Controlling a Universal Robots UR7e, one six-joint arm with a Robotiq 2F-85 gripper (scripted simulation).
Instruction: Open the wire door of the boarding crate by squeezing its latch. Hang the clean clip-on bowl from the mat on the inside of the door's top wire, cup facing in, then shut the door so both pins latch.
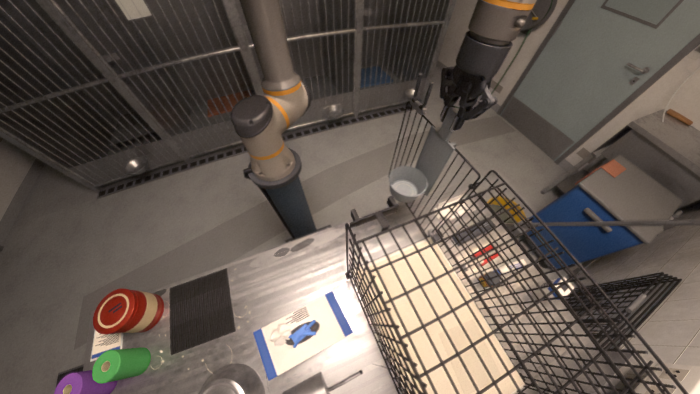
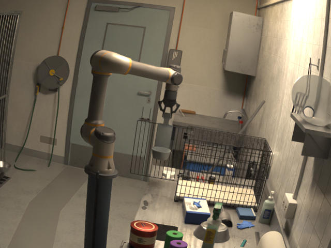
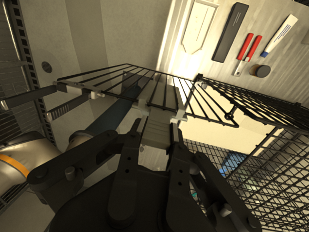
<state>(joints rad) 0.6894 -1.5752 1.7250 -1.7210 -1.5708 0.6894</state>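
The clip-on bowl [image 1: 408,184] [image 2: 161,153] hangs against the open wire door [image 1: 434,150] [image 2: 149,145] of the crate [image 1: 495,295] [image 2: 222,165], its grey back plate [image 1: 434,150] [image 2: 163,136] [image 3: 156,129] reaching up to the door's top wire. My gripper [image 1: 457,122] [image 2: 168,113] [image 3: 156,129] stands above the door and grips the top tab of the bowl's plate. The plate's white clips sit at the top wire. The door is swung wide out from the crate, past the table edge. Its latch [image 3: 75,87] is at the door's free end.
A dark mat [image 1: 201,310] lies empty on the table, beside a red canister [image 1: 127,311] and green and purple rolls. A glove box [image 2: 195,210], spray bottle [image 2: 212,227] and steel bowl stand before the crate. The arm's pedestal [image 1: 287,197] rises left of the door.
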